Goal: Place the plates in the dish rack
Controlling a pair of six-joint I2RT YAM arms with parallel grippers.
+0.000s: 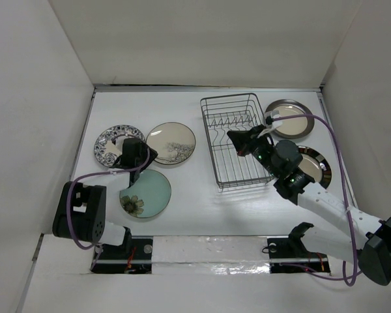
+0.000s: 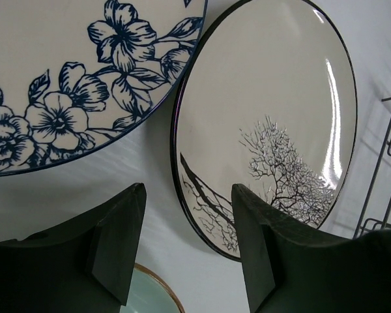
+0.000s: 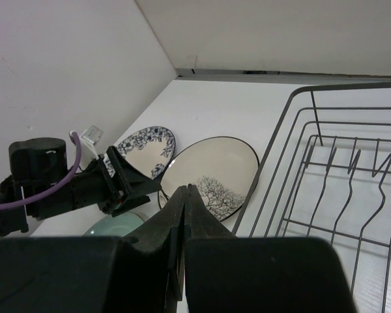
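The grey wire dish rack stands right of centre with no plate in it, and shows in the right wrist view. On the table to its left lie the cream tree-print plate, the black-and-white patterned plate and the pale green flower plate. Two beige dark-rimmed plates lie right of the rack. My left gripper is open, low at the near-left rim of the tree-print plate, one finger over that rim. My right gripper is shut and empty, above the rack's left part.
White walls enclose the table at the back and on both sides. The patterned plate and the green plate's rim lie close round my left gripper. A purple cable loops over the right arm near the far beige plate.
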